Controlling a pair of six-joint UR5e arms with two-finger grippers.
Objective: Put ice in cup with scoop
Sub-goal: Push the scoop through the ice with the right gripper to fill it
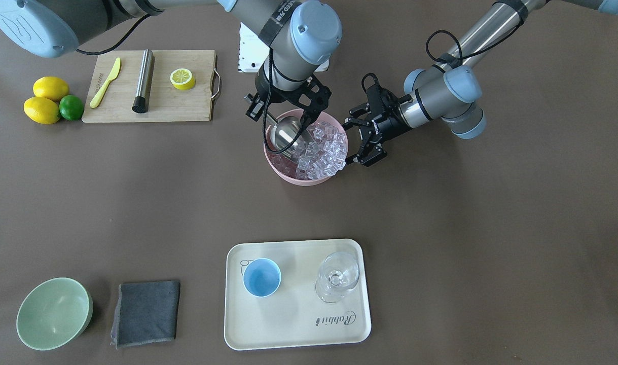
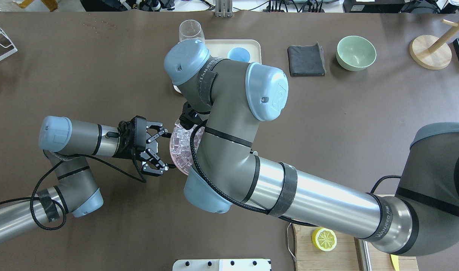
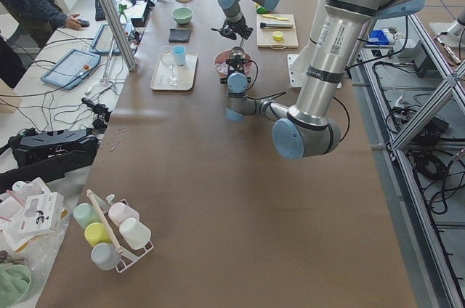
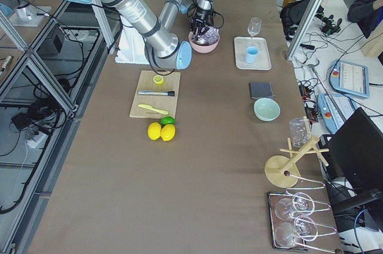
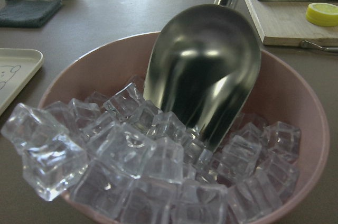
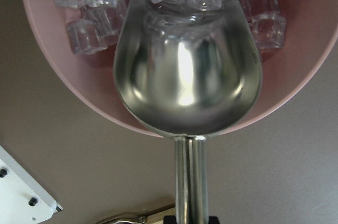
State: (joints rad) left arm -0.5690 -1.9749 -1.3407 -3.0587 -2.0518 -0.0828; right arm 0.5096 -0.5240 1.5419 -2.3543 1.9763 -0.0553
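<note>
The right wrist view shows the right pincer (image 6: 190, 218) clamping the scoop (image 6: 187, 76), its tip among the ice (image 6: 84, 34) in the bowl (image 6: 58, 84). The front view adds the left pincer (image 1: 354, 142), open beside the bowl, and the cup (image 1: 262, 277) well apart on a tray (image 1: 298, 329).

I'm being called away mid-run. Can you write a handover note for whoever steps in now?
Right gripper: shut on the handle of the scoop.
Left gripper: open, empty, beside the pink bowl.
Things: scoop tip pushed into the ice in the pink bowl; the cup empty on the tray.
Done: scoop grasped and dug in.
Left: lift a load, carry it to the cup, tip it in.
</note>
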